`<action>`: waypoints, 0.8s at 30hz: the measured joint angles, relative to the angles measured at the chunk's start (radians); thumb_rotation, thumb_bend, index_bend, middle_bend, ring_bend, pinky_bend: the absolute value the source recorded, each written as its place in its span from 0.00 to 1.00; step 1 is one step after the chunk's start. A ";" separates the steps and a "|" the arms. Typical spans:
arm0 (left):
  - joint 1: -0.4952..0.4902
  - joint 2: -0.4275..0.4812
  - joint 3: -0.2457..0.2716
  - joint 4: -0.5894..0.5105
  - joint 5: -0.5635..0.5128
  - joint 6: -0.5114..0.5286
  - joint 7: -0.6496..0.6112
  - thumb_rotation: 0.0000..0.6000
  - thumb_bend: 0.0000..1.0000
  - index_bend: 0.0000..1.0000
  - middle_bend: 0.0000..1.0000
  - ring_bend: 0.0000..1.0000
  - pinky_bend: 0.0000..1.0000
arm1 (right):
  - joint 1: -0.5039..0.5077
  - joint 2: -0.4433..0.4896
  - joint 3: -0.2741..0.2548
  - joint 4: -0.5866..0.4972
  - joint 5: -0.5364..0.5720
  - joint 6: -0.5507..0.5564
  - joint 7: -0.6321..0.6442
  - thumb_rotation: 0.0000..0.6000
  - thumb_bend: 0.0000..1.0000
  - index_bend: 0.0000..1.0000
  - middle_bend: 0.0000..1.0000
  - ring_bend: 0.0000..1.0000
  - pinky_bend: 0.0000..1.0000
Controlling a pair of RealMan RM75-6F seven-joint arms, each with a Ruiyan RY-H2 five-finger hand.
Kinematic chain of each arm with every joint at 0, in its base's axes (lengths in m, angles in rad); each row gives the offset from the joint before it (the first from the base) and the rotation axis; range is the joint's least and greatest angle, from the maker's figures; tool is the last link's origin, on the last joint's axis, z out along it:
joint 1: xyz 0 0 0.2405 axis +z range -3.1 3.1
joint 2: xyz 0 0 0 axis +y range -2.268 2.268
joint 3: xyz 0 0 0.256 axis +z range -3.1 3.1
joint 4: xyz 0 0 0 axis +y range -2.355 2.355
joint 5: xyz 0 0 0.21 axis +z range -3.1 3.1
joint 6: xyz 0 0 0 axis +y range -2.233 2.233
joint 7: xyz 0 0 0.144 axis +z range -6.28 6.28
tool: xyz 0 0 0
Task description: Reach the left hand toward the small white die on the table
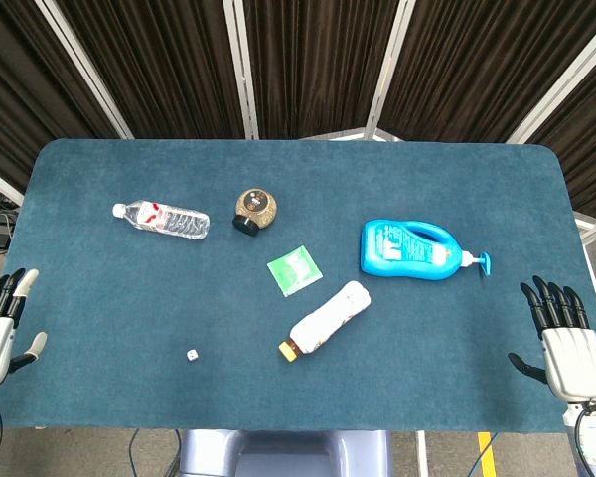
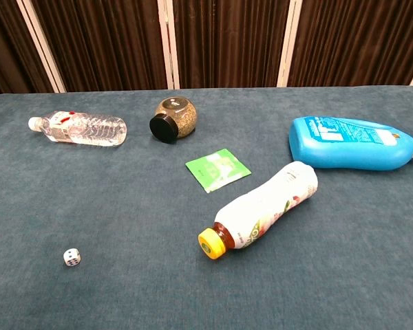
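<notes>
Small white die (image 1: 193,355) sits alone on the blue desk (image 1: 99,288), near the front edge, left of centre. Left hand (image 1: 2,323) at desk's left edge, well apart from die, fingers spread, holding nothing. Right hand (image 1: 566,340) at right edge, likewise spread and empty. Other items: clear water bottle (image 1: 162,219) lying at back left, round jar (image 1: 253,210) w/ black cap, green sachet (image 1: 295,268), white drink bottle (image 1: 329,318) w/ yellow cap, blue pump bottle (image 1: 417,250) on its side.
</notes>
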 measured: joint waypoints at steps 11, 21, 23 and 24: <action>-0.003 -0.003 0.000 -0.012 0.008 0.004 0.016 1.00 0.37 0.00 0.00 0.00 0.00 | -0.002 0.003 -0.003 0.006 0.019 -0.019 0.014 1.00 0.00 0.00 0.00 0.00 0.00; -0.011 -0.009 0.000 -0.009 0.014 -0.004 0.021 1.00 0.36 0.00 0.00 0.00 0.00 | -0.004 0.002 -0.001 0.005 0.022 -0.015 0.013 1.00 0.01 0.00 0.00 0.00 0.00; -0.013 -0.012 -0.001 -0.010 0.013 -0.007 0.026 1.00 0.37 0.00 0.00 0.00 0.00 | -0.004 0.000 -0.002 0.008 0.028 -0.022 0.012 1.00 0.01 0.00 0.00 0.00 0.00; -0.014 -0.012 0.000 -0.010 0.014 -0.008 0.028 1.00 0.37 0.00 0.00 0.00 0.00 | -0.004 0.000 -0.002 0.009 0.030 -0.025 0.012 1.00 0.01 0.00 0.00 0.00 0.00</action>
